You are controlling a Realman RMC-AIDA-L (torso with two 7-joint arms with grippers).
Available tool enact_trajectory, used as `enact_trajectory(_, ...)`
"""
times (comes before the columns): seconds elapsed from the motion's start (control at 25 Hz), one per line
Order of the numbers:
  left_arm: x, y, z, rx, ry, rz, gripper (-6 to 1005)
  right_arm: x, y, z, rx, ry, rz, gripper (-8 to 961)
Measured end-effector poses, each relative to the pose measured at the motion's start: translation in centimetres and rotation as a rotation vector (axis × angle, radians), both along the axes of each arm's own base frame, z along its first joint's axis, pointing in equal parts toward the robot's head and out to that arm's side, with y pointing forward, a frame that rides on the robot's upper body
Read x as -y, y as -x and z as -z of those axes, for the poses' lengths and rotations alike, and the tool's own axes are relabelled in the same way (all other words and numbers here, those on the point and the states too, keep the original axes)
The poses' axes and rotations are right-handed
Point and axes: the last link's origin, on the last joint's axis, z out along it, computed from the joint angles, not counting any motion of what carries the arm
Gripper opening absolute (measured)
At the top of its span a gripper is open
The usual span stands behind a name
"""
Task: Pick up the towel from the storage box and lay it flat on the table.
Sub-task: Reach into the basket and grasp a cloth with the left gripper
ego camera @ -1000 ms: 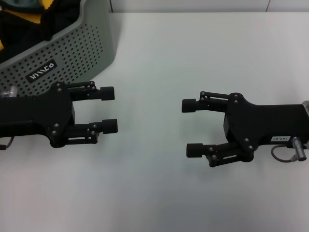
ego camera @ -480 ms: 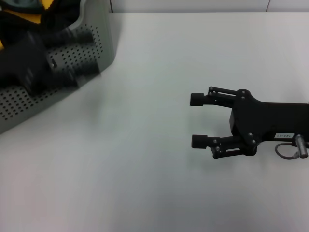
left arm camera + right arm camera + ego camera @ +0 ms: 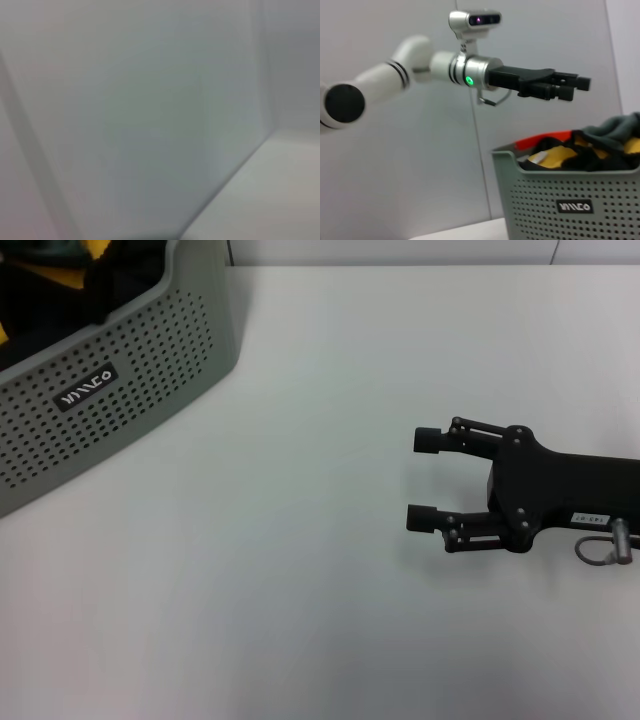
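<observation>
The right tool [image 3: 420, 480] hovers at 3 o'clock over the bench [image 3: 300, 570], its 2 fingers spread wide, empty. At 10 o'clock, the storage box [image 3: 120, 390] hides most of the towel [image 3: 95, 248]. The left tool [image 3: 577, 85] hangs above the box, its fingers open.

The storage box [image 3: 150, 350] is matt perforated grey plastic, the towel [image 3: 551, 156] soft yellow cloth, the table [image 3: 300, 570] smooth white.
</observation>
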Motion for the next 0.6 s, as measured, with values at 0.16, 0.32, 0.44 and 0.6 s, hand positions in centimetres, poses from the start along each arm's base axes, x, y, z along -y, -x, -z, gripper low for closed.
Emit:
enact_trajectory(0.16,-0.7,0.3,-1.5,-0.224,-0.067,-0.102,707,-0.3,-0.4,0.3,0.023,-0.022,0.029,871)
enact_trajectory(0.32,-0.5,0.4,-2.2,-0.329,-0.1,-0.142,707,-0.5,-0.5,0.3,0.027,-0.035,0.042,871)
enact_trajectory(0.44,-0.4,0.7,-2.1,-0.372,-0.109,-0.164,706,-0.7,-0.5,0.2,0.022,-0.043,0.048,870)
enact_trajectory(0.6,-1.2,1.3,-1.1,-0.461,-0.137,-0.21,706,-0.8,-0.6,0.0,0.02,-0.057,0.053,871)
